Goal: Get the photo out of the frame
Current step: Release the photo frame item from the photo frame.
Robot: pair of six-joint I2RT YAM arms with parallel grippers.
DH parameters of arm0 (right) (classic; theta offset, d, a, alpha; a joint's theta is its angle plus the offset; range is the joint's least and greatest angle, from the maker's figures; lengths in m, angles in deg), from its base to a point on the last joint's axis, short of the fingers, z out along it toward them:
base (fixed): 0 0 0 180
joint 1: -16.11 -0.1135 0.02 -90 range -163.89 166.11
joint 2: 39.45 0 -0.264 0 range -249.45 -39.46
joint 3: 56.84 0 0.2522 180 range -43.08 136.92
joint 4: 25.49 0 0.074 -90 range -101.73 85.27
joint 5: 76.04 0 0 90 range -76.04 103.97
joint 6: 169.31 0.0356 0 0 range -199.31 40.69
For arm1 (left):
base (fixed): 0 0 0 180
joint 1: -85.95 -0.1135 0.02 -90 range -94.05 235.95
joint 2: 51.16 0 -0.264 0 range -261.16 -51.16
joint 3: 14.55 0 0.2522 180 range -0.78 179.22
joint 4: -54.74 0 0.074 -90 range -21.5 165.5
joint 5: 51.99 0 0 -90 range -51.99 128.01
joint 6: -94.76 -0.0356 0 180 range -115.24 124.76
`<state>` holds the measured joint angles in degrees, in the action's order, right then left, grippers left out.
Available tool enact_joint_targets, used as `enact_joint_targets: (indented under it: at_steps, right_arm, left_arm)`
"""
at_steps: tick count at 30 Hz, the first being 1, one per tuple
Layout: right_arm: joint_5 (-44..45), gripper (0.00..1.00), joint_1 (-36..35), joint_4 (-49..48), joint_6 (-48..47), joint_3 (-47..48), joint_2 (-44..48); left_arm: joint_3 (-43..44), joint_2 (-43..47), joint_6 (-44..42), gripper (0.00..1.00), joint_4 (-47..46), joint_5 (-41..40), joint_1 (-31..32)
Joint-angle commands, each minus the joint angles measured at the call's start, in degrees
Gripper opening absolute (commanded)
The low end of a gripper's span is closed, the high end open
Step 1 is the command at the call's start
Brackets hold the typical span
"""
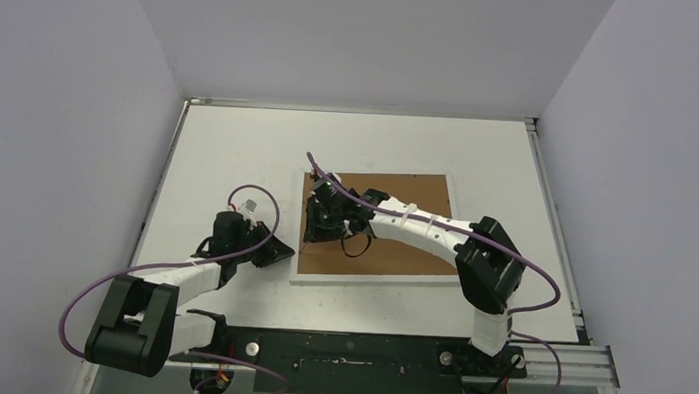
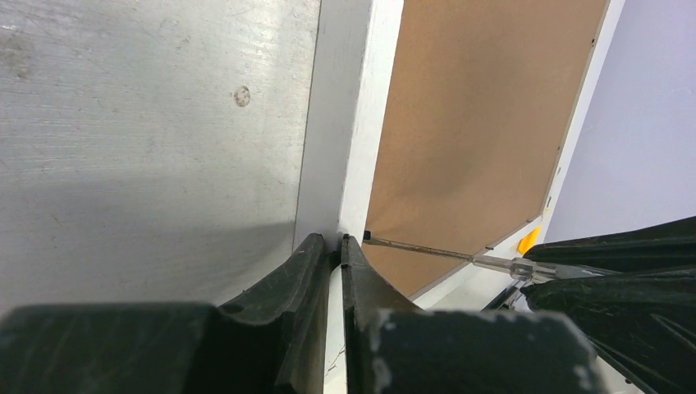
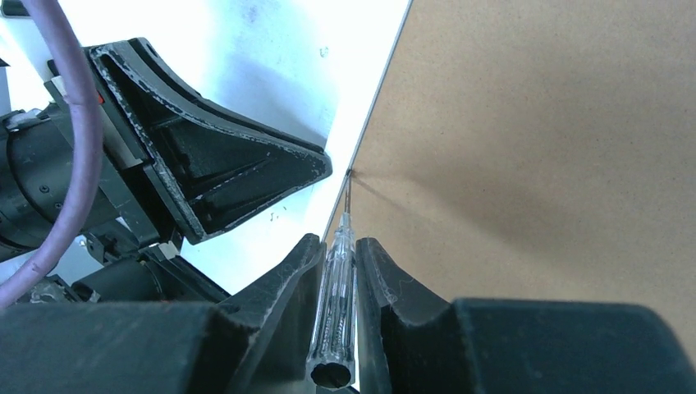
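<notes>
- The frame [image 1: 378, 278] lies flat and face down on the table [image 1: 240, 146]. It sits just toward 3 o'clock of the table's middle in the top view.
- Its brown backing board [image 1: 408, 209] faces up, with the white border showing around it. The photo cannot be seen in any view.
- The left gripper [image 1: 278, 252] is at the frame's 8 o'clock edge, reaching in from the 9 o'clock side.
- In the left wrist view its fingers [image 2: 316, 267] are pinched together on the white border, which runs away from them toward 12 o'clock. The backing board lies at 1 o'clock of the grip.
- The right gripper [image 1: 322, 223] hangs over the 9 o'clock part of the backing board, just toward 1 o'clock of the left gripper.
- In the right wrist view its jaws are clamped on the clear handle of a screwdriver [image 3: 335, 304], and the shaft points toward 12 o'clock.
- The screwdriver tip meets the seam where the white border joins the backing board. The board fills that view from 12 to 4 o'clock, and the border lies at 11 o'clock.
- The two grippers are close but apart. In the right wrist view the left gripper's black finger sits at 10 o'clock of the tip, just beside it.
- In the left wrist view the tip comes in from 3 o'clock and ends just beside the pinched border.
</notes>
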<state>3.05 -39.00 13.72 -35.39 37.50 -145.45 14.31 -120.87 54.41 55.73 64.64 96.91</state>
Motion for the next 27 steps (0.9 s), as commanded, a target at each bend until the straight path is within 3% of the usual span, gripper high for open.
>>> enact_joint_targets:
  at_steps: [1, 9, 19, 27]
  right_arm:
    - [-5.01, 0.05, -4.17, -4.22, 0.46, 7.14, -2.55]
    - [-3.92, 0.05, -4.24, -2.96, -1.22, 8.41, -2.71]
    - [-13.66, 0.05, 3.91, -23.64, 4.06, -14.57, 6.82]
    - [-14.74, 0.05, 4.10, -21.83, 2.38, -11.58, 5.01]
  left_arm:
    - [0.27, -0.51, 2.38, 0.02, -3.64, 4.66, 2.99]
    - [0.79, 1.43, 2.22, 0.02, -1.00, 3.00, 3.71]
    - [1.76, 3.05, 1.23, 0.02, 1.58, 1.79, 2.99]
    - [2.43, 2.44, 0.84, 0.02, 2.25, 1.94, 2.99]
